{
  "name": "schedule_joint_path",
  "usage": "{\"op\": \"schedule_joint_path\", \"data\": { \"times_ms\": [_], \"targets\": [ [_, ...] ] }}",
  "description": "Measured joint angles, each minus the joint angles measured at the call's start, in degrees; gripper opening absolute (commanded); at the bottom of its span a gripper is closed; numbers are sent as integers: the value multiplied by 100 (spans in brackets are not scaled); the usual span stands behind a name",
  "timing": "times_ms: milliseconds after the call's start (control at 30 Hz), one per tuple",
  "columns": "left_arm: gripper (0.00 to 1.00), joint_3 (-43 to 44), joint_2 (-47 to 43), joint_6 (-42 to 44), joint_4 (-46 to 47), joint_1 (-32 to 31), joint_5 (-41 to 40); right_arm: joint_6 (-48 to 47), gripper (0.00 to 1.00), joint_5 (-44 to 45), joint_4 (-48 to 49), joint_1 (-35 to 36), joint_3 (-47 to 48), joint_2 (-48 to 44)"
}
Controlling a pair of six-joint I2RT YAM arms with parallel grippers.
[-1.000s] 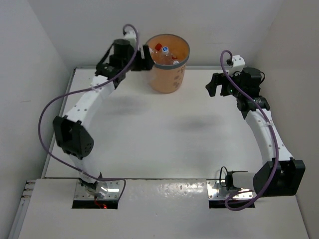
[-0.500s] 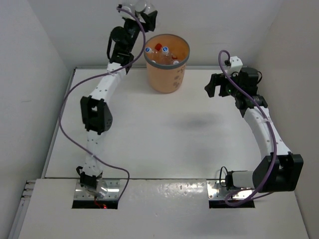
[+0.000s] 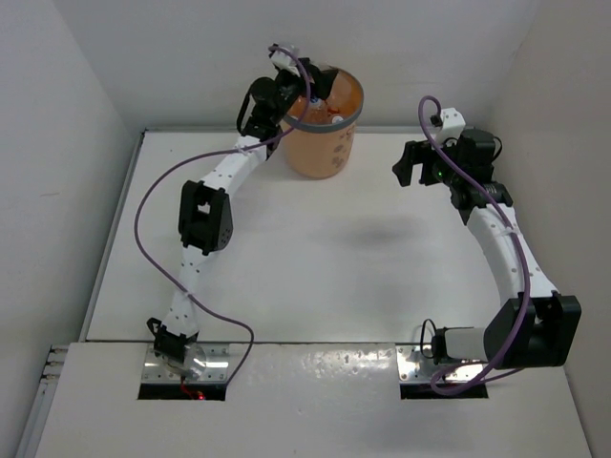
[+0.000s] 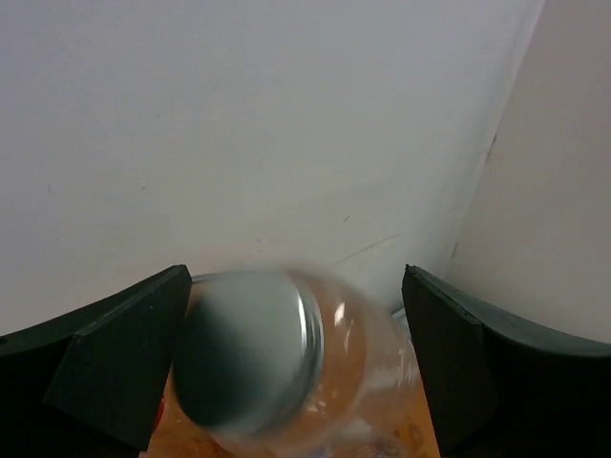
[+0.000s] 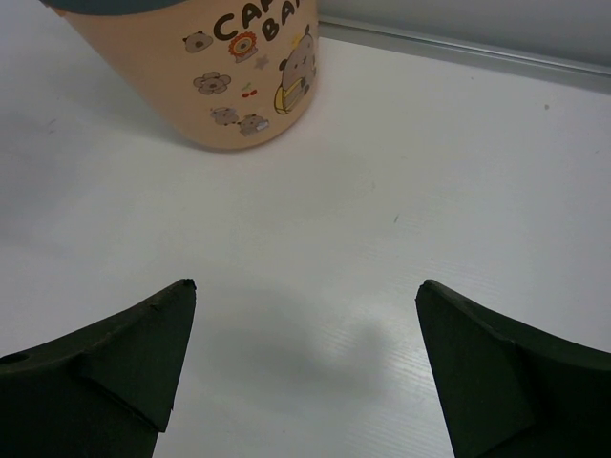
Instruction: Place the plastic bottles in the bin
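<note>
The orange bin (image 3: 323, 153) stands at the back of the table, and it also shows in the right wrist view (image 5: 205, 81). My left gripper (image 3: 304, 84) hangs over the bin's left rim. In the left wrist view its jaws (image 4: 296, 279) stand wide apart. A blurred clear plastic bottle (image 4: 286, 367) with a grey cap (image 4: 243, 348) lies between them above the orange inside, with a gap at the right finger. The arm only partly hides the other bottles in the bin. My right gripper (image 3: 409, 164) is open and empty above the table (image 5: 305, 286), right of the bin.
White walls close in behind and at both sides of the white table (image 3: 315, 248). The left arm's purple cable (image 3: 143, 219) loops over the left part of the table.
My left arm has swung from beside the bin's left side, up high with the bottle, then down over the bin's rim. Its jaws now stand apart. The right arm has barely moved.
</note>
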Motion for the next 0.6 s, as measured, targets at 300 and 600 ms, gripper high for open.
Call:
{"op": "schedule_joint_path", "data": {
  "times_ms": [300,600],
  "targets": [
    [100,79,-656,-59,-680,92,2,39,96,2,-90,0,0,-17],
    [100,-1569,-3250,382,-3333,1161,846,37,98,50,-713,-129,341,-321]
  ]
}}
